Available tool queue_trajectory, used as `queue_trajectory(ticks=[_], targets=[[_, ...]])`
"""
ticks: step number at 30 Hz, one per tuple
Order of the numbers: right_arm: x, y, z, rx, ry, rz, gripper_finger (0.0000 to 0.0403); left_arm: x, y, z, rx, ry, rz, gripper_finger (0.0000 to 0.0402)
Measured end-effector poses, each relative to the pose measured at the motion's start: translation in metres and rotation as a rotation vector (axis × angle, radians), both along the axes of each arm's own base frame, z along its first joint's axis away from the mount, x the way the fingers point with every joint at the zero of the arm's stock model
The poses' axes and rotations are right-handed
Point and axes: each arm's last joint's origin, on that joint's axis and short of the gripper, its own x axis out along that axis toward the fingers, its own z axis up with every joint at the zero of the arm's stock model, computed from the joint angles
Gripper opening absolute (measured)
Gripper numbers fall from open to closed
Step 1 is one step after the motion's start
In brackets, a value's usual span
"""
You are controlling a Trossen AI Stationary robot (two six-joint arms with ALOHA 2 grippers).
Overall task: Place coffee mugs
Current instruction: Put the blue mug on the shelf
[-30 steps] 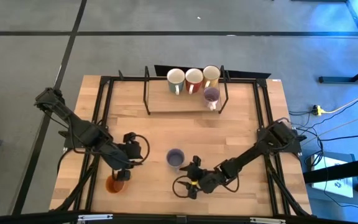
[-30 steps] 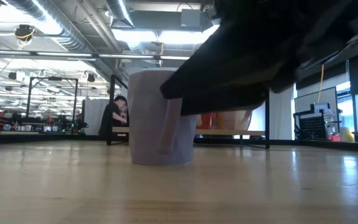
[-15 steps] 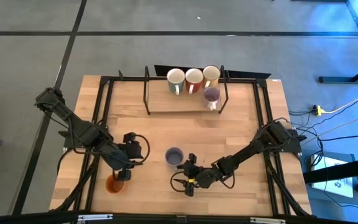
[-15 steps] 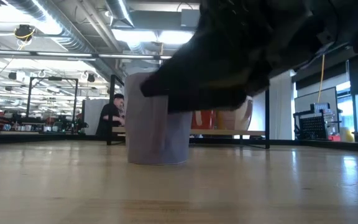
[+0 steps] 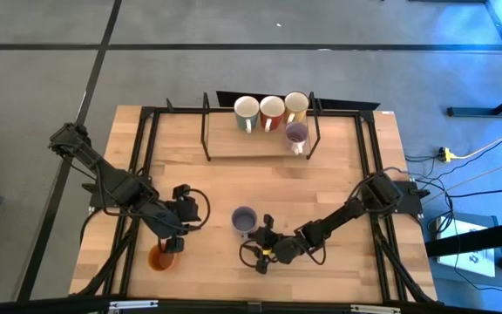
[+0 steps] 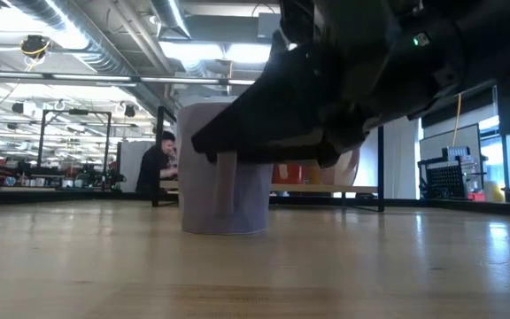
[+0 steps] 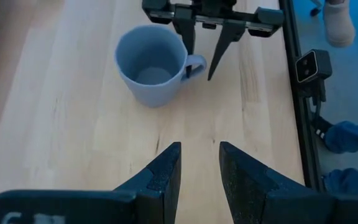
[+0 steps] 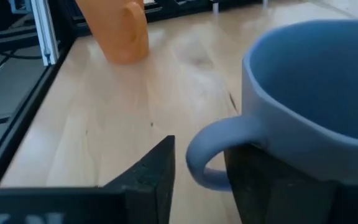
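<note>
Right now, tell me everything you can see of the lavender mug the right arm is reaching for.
The lavender mug is small, round, and looks like glazed ceramic, the same pale purple inside and out. It stands upright and empty on the bare wooden table, near the front middle, apart from the other mugs. Its single loop handle points toward the right hand, whose open fingers straddle the handle; whether they touch it cannot be told. Nothing else touches the mug.
</note>
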Motion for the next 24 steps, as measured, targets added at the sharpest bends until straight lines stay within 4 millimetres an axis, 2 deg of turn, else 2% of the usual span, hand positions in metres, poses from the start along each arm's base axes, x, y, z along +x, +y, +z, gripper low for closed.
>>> queue_trajectory(ticks=[4,8,10,16,24], targets=[[0.002,-0.004,-0.001,0.006,0.02,0.02,0.0094,0.0,0.0,0.0,0.013,-0.005,-0.001,0.0103],[0.003,-0.006,0.0,-0.047,0.029,0.031,0.0034,0.0,0.0,0.0,0.017,-0.008,0.003,0.0103],[0.003,-0.006,0.001,-0.09,0.024,0.048,0.0017,0.0,0.001,0.0,0.019,-0.009,0.005,0.0103],[0.003,-0.009,0.003,-0.147,0.044,0.082,0.0016,0.0,0.001,0.0,0.02,-0.011,0.012,0.0103],[0.003,-0.027,0.031,-0.201,0.093,0.127,0.0007,0.001,0.002,0.0,0.02,-0.012,0.02,0.0103]])
